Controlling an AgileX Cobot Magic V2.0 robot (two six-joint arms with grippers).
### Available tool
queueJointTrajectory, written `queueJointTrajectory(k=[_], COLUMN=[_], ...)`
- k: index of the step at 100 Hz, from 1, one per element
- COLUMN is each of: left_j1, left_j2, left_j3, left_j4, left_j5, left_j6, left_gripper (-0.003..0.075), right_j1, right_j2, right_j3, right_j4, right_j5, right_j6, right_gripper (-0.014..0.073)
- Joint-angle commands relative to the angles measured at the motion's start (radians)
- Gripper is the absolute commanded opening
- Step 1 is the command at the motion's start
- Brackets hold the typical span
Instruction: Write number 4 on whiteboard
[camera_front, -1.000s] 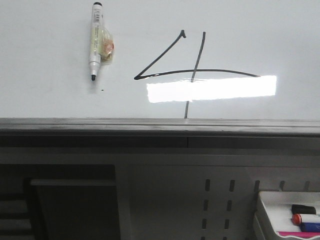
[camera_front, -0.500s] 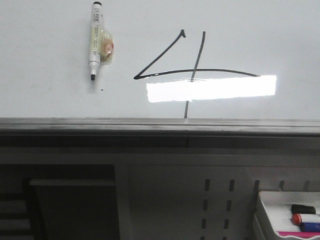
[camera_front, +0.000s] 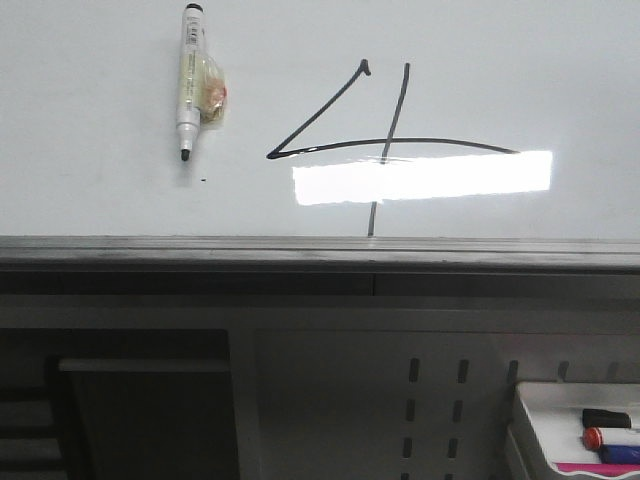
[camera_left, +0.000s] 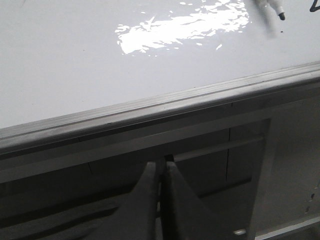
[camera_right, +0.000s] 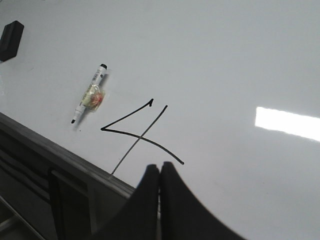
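We see the number 4 (camera_front: 385, 145) drawn on the whiteboard (camera_front: 90, 200), right of an uncapped marker (camera_front: 191, 82) lying on the board. Our left gripper (camera_left: 161, 175) and right gripper (camera_right: 159, 177) both have their fingers pressed together, holding nothing, off the board's near edge

Front view: neither arm nor hand appears in frame.

Left wrist view: left hand (camera_left: 161, 175) visible from behind, two dark fingers (camera_left: 145, 200) running up from the frame edge and tapering to tips. Tips pressed together, only a thin seam between them. Nothing held between them.

Right wrist view: right hand (camera_right: 159, 172) in same configuration. Dark fingers (camera_right: 175, 200) converge to meeting tips, narrow seam only, nothing gripped.

Wrist and arm links of both sides out of view in all frames.
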Motion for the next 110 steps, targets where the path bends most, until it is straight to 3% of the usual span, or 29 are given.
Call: queueJointTrajectory(k=[1, 18, 28, 36, 56, 70, 74, 85, 110], left_j1=[0.000, 0.000, 0.000, 0.000, 0.000, 0.000, 0.000, 0.000, 0.000], left_j2=[-0.025, -0.025, -0.025, -0.025, -0.025, -0.025, -0.025, -0.025, -0.025], left_j3=[0.034, 0.034, 0.034, 0.034, 0.034, 0.034, 0.034, 0.034, 0.034], left_j4=[-0.011, -0.011, -0.011, -0.011, -0.011, -0.011, -0.011, -0.011, -0.011], left_j5=[-0.048, -0.048, -0.048, -0.048, -0.048, -0.048, -0.048, -0.048, -0.048], left_j6=[-0.011, -0.011, -0.011, -0.011, -0.011, -0.011, -0.011, -0.011, -0.011], left_gripper=[-0.0020, -0.0020, -0.0020, -0.0020, -0.0020, -0.0020, -0.0020, -0.0020, -0.0020], right_j1=[-0.003, -0.011, -0.088, -0.213, -0.572, -0.784, -0.822, -0.879, -0.888], right_j2=[0.014, 0.014, 0.014, 0.014, 0.014, 0.014, 0.014, 0.004, -0.012], right_j3=[-0.020, 0.003, 0.046, 0.101, 0.278, 0.449, 0.442, 0.444, 0.444], right_j4=[-0.046, -0.046, 0.020, 0.105, 0.414, 0.520, 0.550, 0.600, 0.603], right_j5=[-0.057, -0.030, 0.016, -0.048, -0.376, -0.589, -0.489, -0.378, -0.379], right_j6=[0.000, 0.000, -0.022, -0.059, -0.241, -0.253, -0.263, -0.315, -0.386], right_gripper=[-0.0043, -0.0043, -0.0043, -0.0044, -0.0045, -0.0045, -0.0045, -0.0045, -0.0045])
